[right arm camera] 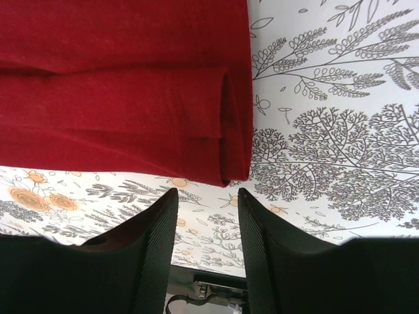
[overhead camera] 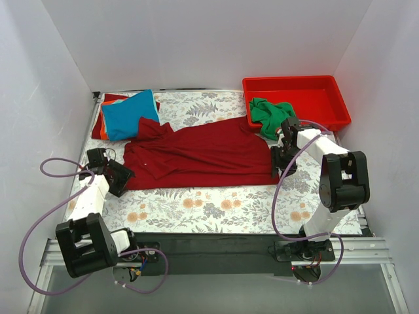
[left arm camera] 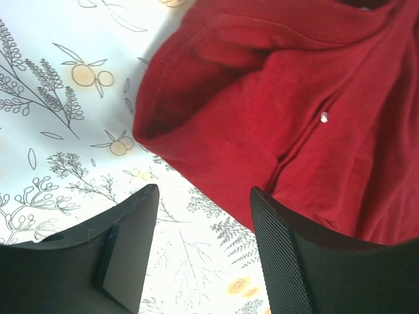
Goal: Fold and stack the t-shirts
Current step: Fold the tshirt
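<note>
On the counter point(overhead camera: 216, 209) the dark red t-shirt point(overhead camera: 203, 154) lies spread out. Just beside its left edge the left end effector point(overhead camera: 120, 178) is partly open and holds nothing; at its right edge the right end effector point(overhead camera: 283, 160) is open and empty too

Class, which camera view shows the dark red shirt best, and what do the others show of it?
The top view: the dark red shirt is seen nearly whole there, spread out. The left wrist view shows only one rumpled end of it, the right wrist view only a folded edge.
</note>
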Available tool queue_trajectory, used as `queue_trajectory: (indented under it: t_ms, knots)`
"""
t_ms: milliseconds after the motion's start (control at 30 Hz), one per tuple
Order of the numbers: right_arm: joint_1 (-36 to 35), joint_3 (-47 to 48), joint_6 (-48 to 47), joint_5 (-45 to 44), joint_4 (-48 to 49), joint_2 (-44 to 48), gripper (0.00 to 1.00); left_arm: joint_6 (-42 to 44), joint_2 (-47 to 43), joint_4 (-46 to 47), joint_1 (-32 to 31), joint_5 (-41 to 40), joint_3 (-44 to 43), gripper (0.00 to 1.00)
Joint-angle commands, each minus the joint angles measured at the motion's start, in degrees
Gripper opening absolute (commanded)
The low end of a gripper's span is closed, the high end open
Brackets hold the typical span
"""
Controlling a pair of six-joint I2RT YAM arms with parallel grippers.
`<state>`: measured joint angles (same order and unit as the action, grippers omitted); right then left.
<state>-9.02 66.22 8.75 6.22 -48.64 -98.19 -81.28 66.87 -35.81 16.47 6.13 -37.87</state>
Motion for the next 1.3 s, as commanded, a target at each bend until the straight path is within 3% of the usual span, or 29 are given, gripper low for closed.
queue_trajectory:
  t_ms: [0, 600, 833, 1267]
  knots:
    - [0.1, -2.1, -0.4, 1.1, 2.0, 0.3, 0.48, -0.5, 2.1, 0.0, 0.5, -1.2, 0.8, 0.56]
    - [0.2, -4.6, 0.8, 2.7, 4.2, -1.1, 0.4, -1.7, 8.4, 8.5, 0.8, -5.4, 4.7, 0.36]
    - [0.2, -5.0, 1.4, -1.1, 4.0, -0.8, 0.44, -1.2, 10.4, 10.9, 0.9, -5.3, 4.5, 0.27]
    - [0.5, -2.9, 1.4, -2.2, 5.0, -3.7, 0.45, -0.9, 11.4, 12.3, 1.1, -4.8, 4.4, 0.22]
